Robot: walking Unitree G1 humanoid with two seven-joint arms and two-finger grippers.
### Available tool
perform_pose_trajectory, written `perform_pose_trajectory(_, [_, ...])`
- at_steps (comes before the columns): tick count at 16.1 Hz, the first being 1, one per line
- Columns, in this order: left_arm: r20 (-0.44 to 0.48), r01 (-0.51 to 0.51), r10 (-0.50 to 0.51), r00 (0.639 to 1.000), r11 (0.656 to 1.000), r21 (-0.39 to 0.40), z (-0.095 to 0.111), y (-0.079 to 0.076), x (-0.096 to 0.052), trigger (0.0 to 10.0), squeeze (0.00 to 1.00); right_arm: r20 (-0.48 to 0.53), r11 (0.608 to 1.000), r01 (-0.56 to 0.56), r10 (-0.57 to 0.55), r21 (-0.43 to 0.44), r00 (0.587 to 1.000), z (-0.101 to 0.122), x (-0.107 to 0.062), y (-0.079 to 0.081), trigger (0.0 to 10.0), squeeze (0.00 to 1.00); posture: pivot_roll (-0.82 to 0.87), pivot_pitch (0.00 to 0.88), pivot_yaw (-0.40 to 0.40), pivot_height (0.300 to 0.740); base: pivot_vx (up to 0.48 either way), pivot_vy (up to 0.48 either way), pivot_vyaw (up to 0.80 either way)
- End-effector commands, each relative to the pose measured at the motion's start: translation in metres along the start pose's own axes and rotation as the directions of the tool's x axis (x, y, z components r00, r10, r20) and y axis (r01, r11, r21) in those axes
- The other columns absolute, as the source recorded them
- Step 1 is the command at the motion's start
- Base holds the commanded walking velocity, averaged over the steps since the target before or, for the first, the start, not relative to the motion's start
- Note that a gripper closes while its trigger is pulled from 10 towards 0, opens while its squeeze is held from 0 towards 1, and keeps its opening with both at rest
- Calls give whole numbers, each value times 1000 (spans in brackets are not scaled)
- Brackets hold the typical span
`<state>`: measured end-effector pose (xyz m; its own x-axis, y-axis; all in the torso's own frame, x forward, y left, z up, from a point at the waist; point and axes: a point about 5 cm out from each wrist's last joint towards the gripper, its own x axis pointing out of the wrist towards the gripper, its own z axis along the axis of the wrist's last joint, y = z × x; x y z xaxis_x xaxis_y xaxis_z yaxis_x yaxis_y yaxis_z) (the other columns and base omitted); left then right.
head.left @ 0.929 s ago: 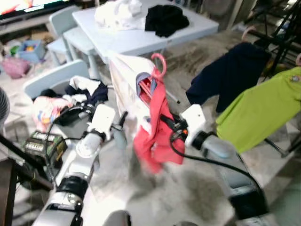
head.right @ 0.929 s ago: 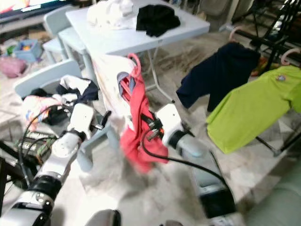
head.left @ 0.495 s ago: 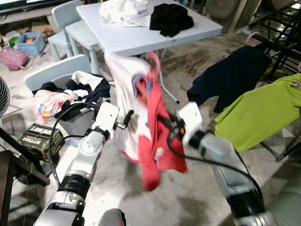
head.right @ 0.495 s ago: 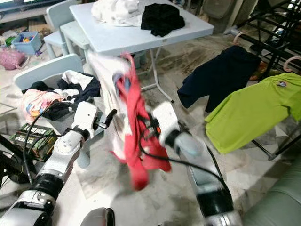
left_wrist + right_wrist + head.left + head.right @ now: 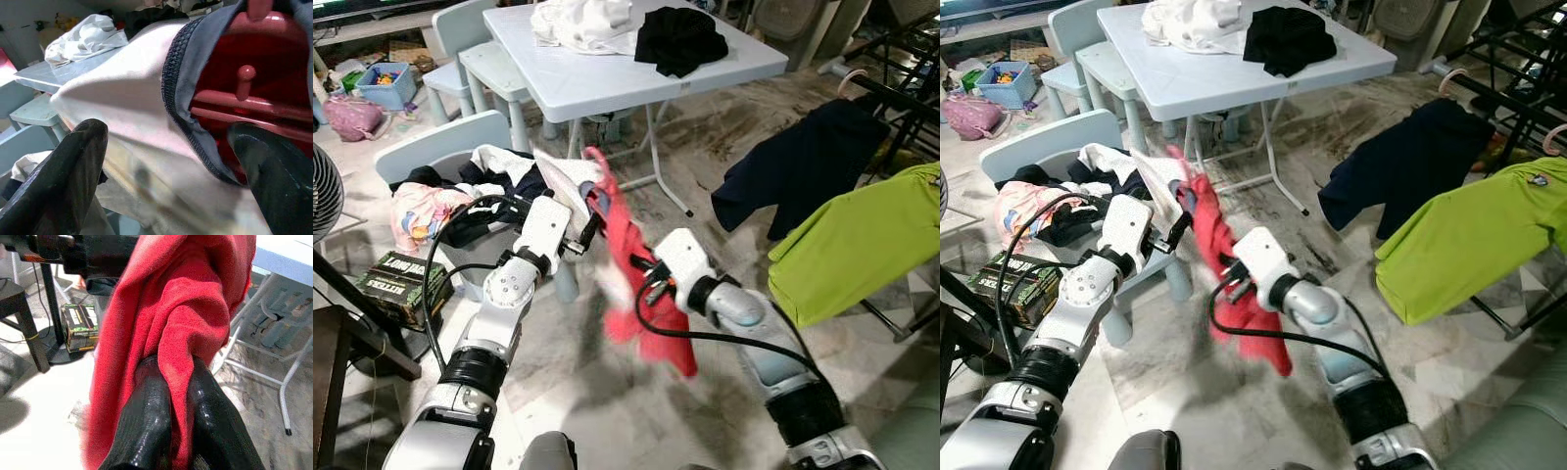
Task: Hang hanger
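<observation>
A pink hanger (image 5: 254,99) carries a red garment (image 5: 641,294) and a white cloth (image 5: 566,183), held tilted in mid-air above the floor, in front of the small chair. My right gripper (image 5: 643,281) is shut on a fold of the red garment (image 5: 195,328), pinching it from the right side. My left gripper (image 5: 586,231) is open at the garment's collar, with the white cloth (image 5: 132,103) and the grey collar edge between its spread fingers (image 5: 73,166). The hanger's hook (image 5: 596,160) points up and left.
A black rack at the right holds a navy garment (image 5: 798,166) and a lime green shirt (image 5: 857,240) on hangers. A pale table (image 5: 607,88) with white and black clothes stands behind. A small chair (image 5: 435,147) piled with clothes, a box (image 5: 396,279) and a fan (image 5: 321,201) are at the left.
The hanger with its garment has come down and to the left, toward the chair, and now leans over. My right gripper moved with it, still gripping the red cloth. The view has shifted slightly.
</observation>
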<state>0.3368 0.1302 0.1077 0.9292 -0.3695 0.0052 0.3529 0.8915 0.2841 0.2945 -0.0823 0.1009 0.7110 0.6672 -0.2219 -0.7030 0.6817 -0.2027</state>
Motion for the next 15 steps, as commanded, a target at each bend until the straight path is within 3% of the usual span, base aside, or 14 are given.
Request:
perform_pose_trajectory(1, [13, 26, -26, 1000, 999, 20, 6, -2, 5, 10000, 0, 54, 998, -60, 61, -21, 997, 15, 7, 6, 10000, 0, -29, 0, 2, 740, 0, 0, 0])
perform_pose_trajectory(3, [5, 23, -23, 1000, 1000, 20, 4, -3, 5, 10000, 0, 88, 995, -104, 105, -7, 991, 23, 8, 10, 10000, 0, -30, 0, 1, 740, 0, 0, 0])
perform_pose_trajectory(6, [0, 16, -16, 1000, 1000, 20, 3, -4, 6, 10000, 0, 115, 976, -218, 213, 28, 970, 31, -5, 16, 10000, 0, -31, 0, -5, 740, 0, 0, 0])
perform_pose_trajectory(8, [5, 29, -29, 1000, 1000, -2, 3, -7, 6, 10000, 0, 103, 988, -144, 138, 52, 985, 29, -7, 6, 10000, 0, -42, 0, -4, 740, 0, 0, 0])
perform_pose_trajectory(9, [11, 41, -41, 999, 999, -22, 3, -10, 6, 10000, 0, 102, 998, -42, 37, 50, 994, 28, -4, -6, 10000, 0, -48, 0, -2, 740, 0, 0, 0])
perform_pose_trajectory(10, [27, 59, -58, 998, 997, -39, 4, -13, 6, 10000, 435, 104, 994, 89, -95, 63, 990, 31, -1, -22, 10000, 0, -51, 0, 0, 740, 0, 0, 0])
perform_pose_trajectory(11, [21, 55, -54, 998, 998, -30, 4, -13, 6, 10000, 647, 138, 986, 115, -131, 119, 982, 39, 0, -28, 10000, 0, -50, 0, 0, 740, 0, 0, 0])
perform_pose_trajectory(13, [18, 47, -47, 999, 999, -12, 4, -12, 6, 10000, 706, 166, 977, 134, -161, 165, 973, 49, 3, -34, 10000, 0, -45, 1, -2, 740, 0, 0, 0])
perform_pose_trajectory(14, [13, 32, -32, 999, 999, -1, 4, -9, 7, 10000, 627, 173, 977, 117, -148, 178, 974, 51, 5, -33, 10000, 0, -40, 3, -4, 740, 0, 0, 0])
perform_pose_trajectory(15, [13, 24, -24, 1000, 1000, 0, 4, -7, 7, 10000, 286, 185, 982, 76, -108, 170, 977, 54, 5, -29, 10000, 0, -38, 5, -7, 740, 0, 0, 0])
